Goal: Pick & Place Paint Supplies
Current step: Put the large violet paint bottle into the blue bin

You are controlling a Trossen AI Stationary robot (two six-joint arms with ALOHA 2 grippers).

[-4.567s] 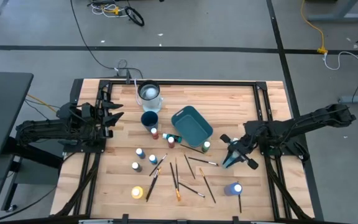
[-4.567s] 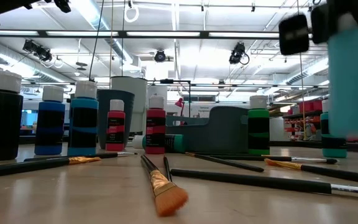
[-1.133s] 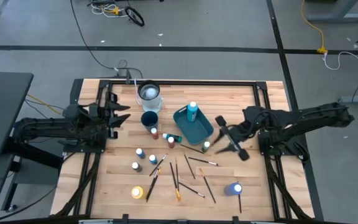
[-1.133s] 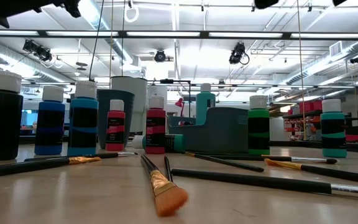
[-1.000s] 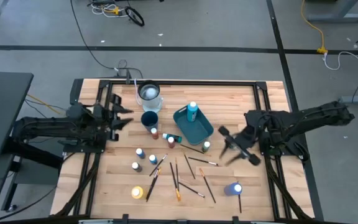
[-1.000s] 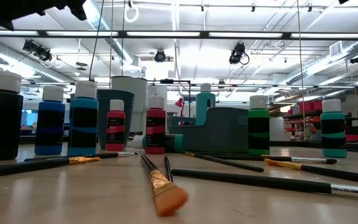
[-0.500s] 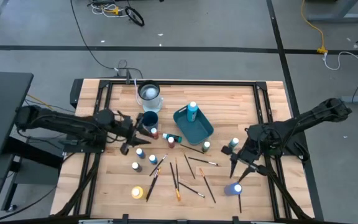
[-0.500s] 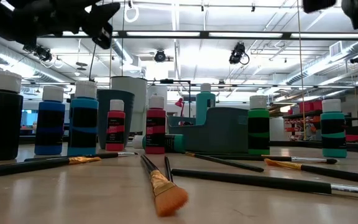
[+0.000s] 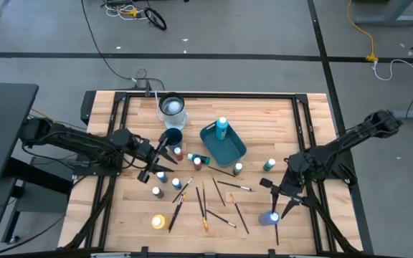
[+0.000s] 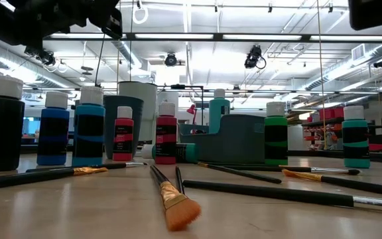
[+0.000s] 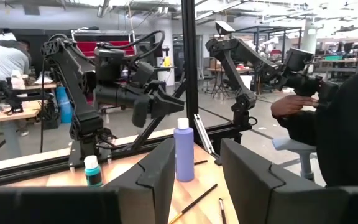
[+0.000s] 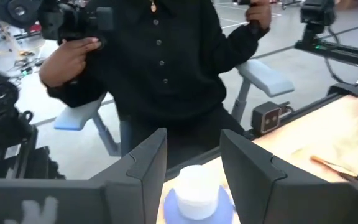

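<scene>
One teal bottle [image 9: 223, 128] in one tray [image 9: 214, 147]

Two dark, near-black jointed arms are seen from above, each built of slim links and bulkier joint housings. The left gripper [image 9: 159, 157] and the right gripper [image 9: 284, 195] are made of the same matte black material. In the wrist views, each pair of jaws is shown as broad, flat-faced black blocks with angular, bevelled edges.
</scene>
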